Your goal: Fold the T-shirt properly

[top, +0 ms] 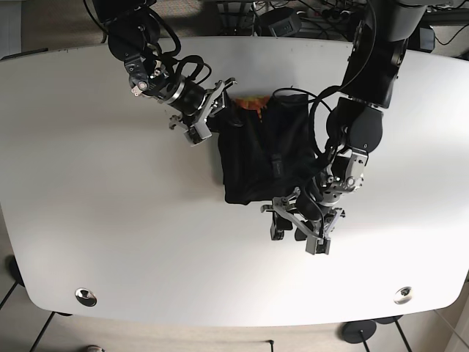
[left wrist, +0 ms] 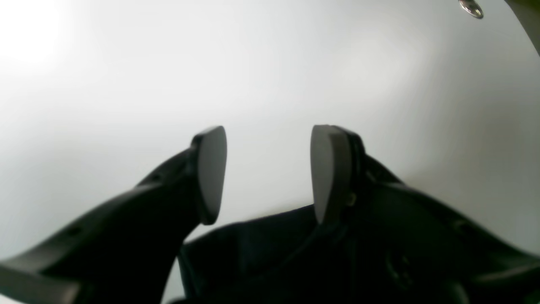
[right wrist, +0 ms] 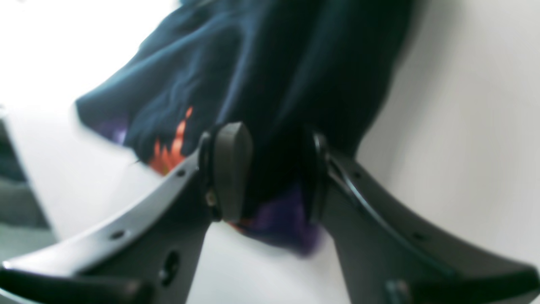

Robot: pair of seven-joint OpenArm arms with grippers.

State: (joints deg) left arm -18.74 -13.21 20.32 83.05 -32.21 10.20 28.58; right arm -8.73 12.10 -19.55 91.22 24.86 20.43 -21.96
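The T-shirt (top: 264, 150) is dark navy with an orange and purple print and lies bunched in the middle of the white table (top: 110, 205). My right gripper (top: 218, 114) is at the shirt's upper left corner and is part open over the T-shirt (right wrist: 270, 63); cloth fills the gap between its fingers (right wrist: 230, 169). My left gripper (top: 297, 236) hovers just past the shirt's near edge and is open. Between its pads (left wrist: 211, 173) only bare table shows, and the T-shirt (left wrist: 253, 253) lies behind them under the wrist.
Metal grommets sit in the table near its front edge at the left (top: 86, 296) and right (top: 401, 295); a grommet (left wrist: 471, 7) also shows in the left wrist view. Cables and equipment (top: 293, 15) crowd the far edge.
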